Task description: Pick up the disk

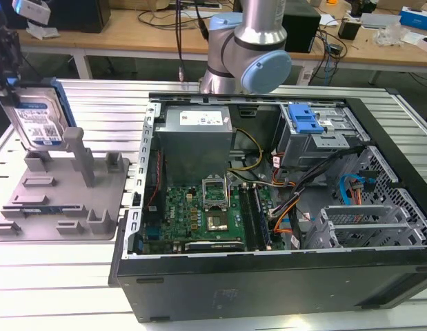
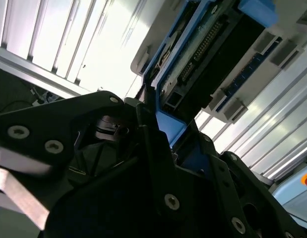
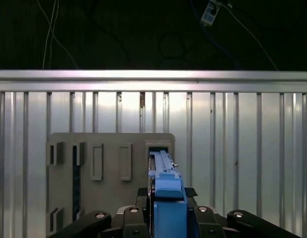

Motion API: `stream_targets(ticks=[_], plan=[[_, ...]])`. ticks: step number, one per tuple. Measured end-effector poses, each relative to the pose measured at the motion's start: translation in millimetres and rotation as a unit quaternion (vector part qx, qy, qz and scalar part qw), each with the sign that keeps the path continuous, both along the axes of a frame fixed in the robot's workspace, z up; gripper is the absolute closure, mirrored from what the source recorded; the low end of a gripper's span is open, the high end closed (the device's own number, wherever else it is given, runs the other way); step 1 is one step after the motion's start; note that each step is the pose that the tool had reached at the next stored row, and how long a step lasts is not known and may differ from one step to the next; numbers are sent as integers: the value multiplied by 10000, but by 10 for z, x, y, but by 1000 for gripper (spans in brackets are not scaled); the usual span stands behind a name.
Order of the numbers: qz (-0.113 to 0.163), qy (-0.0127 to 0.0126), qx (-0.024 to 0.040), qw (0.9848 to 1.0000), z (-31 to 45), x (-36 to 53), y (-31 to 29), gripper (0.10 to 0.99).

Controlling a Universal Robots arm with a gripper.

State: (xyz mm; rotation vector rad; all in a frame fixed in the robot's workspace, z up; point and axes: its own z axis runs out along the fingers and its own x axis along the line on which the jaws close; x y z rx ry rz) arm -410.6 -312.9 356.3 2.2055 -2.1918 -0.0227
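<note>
In the exterior view the disk [image 1: 37, 118] is at the far left: a silver drive with a blue-and-white label and a blue frame. It stands upright and a little tilted over the back of the grey holder tray [image 1: 54, 203]. My gripper [image 1: 5, 86] is shut on its upper end. In the first wrist view the disk's blue edge [image 3: 165, 191] runs between my two fingers, with the tray [image 3: 108, 163] beyond it. In the second wrist view the disk's underside [image 2: 208, 54] sits in the jaws of the gripper [image 2: 160, 141]. Whether its lower edge touches the tray I cannot tell.
An open computer case [image 1: 268, 283] fills the middle and the exterior view's right, with a motherboard [image 1: 199, 210], a power supply [image 1: 196, 138] and a drive cage with a blue bracket [image 1: 304, 118]. The arm's joint [image 1: 251, 55] stands behind it. The table top [image 1: 54, 276] is slatted aluminium.
</note>
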Motion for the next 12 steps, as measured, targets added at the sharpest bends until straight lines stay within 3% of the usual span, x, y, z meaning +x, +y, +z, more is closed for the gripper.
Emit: stream_targets(ticks=[6, 8, 12], plan=[[0, 0, 0, 10000, 298, 3, 0, 722], [0, 0, 0, 10000, 472, 6, 0, 722], [0, 0, 0, 10000, 696, 9, -1, 722]])
